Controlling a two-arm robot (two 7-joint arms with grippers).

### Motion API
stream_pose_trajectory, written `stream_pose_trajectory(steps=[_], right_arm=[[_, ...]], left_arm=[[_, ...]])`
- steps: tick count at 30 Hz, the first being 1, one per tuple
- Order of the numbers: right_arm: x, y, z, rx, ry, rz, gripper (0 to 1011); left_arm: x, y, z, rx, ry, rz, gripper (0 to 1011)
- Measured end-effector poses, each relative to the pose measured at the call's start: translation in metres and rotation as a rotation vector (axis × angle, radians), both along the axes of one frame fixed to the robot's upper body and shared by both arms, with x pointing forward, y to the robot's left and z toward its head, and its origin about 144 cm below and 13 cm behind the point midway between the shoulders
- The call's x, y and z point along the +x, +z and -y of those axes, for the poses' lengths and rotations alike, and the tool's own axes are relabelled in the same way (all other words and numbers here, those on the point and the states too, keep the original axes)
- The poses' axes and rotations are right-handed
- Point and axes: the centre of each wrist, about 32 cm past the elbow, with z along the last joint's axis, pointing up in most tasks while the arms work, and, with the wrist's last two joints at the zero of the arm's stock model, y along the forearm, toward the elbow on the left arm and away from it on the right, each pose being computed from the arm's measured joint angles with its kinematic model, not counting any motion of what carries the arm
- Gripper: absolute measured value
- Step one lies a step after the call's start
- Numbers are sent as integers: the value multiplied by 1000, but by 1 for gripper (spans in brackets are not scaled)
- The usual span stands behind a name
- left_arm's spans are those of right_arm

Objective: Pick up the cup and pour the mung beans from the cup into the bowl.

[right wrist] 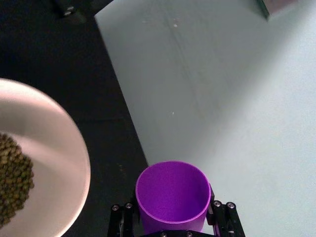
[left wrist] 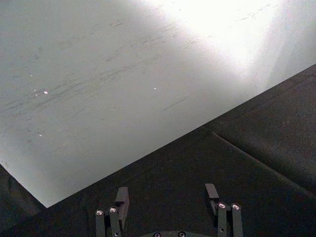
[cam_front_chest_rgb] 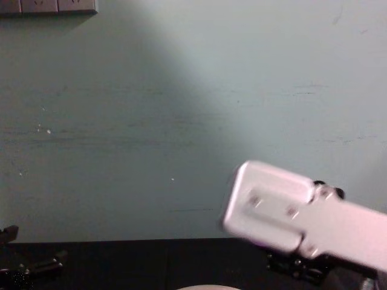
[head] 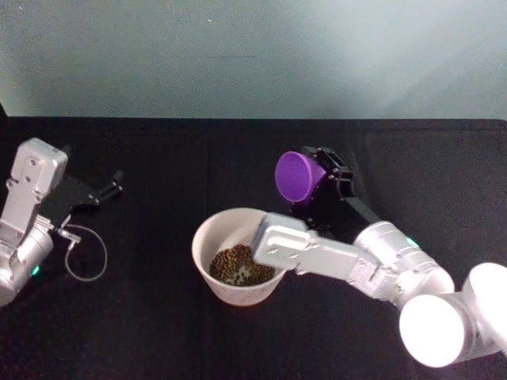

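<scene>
Cup point(right wrist: 173, 197) sits clamped between the right gripper's point(right wrist: 173, 228) jaws.

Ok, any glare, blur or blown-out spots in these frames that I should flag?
Head view: the right arm's near joints blow out white, and the mung beans look soft. Left wrist view: a bright glare patch washes out the wall. Right wrist view: the bowl rim is overexposed, while the cup stays sharp. Chest view: the right arm's link is motion-blurred.

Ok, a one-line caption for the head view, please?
Right gripper holds the small purple plastic cup tipped beyond the round pale bowl of mung beans.
</scene>
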Motion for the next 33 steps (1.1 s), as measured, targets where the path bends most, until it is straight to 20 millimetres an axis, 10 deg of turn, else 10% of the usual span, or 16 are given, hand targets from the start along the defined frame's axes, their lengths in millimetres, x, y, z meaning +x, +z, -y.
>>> stream_pose_trajectory(steps=[33], right_arm=[[59, -66, 71, 975, 23, -450, 734]], left_arm=[[0, 0, 0, 0, 0, 0, 1000]])
